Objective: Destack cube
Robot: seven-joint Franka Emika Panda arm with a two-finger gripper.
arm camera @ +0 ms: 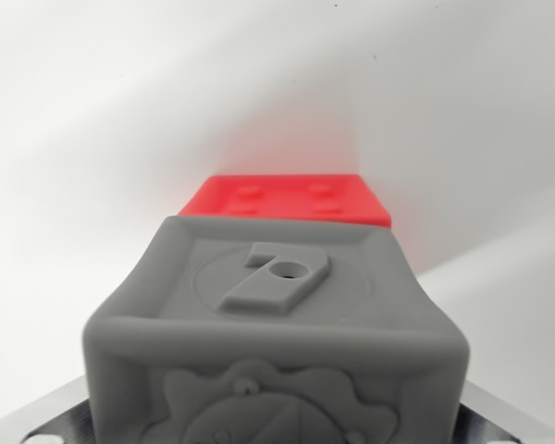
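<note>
Close under the wrist camera, a grey number cube (277,324) with a raised 7 on its top face fills the frame, apparently grasped by the tool, whose metal parts (46,421) flank its lower corners. Behind it lies a red cube (287,201) on the white desk (92,139), and the grey one seems still stacked on it

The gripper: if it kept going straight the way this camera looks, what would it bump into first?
Probably the grey cube, which fills the near foreground; the red cube lies just beyond it. The fingers are only partly in view, so depth is uncertain.
</note>
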